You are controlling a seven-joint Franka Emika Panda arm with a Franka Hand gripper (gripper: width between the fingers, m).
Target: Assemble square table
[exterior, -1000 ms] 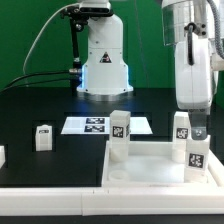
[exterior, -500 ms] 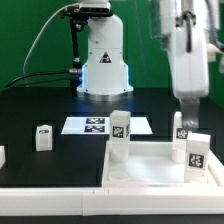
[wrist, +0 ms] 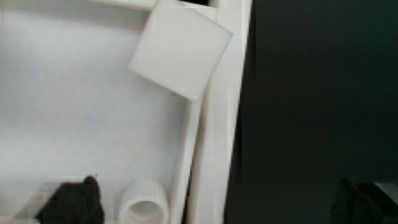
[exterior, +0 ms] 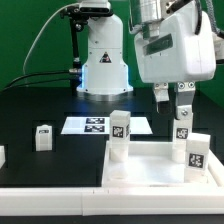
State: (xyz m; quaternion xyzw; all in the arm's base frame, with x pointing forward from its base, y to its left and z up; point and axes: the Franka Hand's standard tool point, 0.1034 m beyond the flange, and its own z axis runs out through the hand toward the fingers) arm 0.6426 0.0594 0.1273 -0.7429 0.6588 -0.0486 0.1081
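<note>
the square top [exterior: 150, 172] lies flat at the front, toward the exterior view's right, white, with a raised rim. three white legs stand upright on it, each with a black-and-white tag: one [exterior: 119, 135] at the back corner on the exterior view's left, one [exterior: 182, 128] at the back on the exterior view's right, one [exterior: 197, 155] just in front of that. a fourth leg [exterior: 43, 137] lies alone well off to the exterior view's left. the wrist view shows the top's [wrist: 80, 120] white face and edge.

White arm [exterior: 172, 45], black cables, black-tipped gripper [exterior: 171, 97].
</note>
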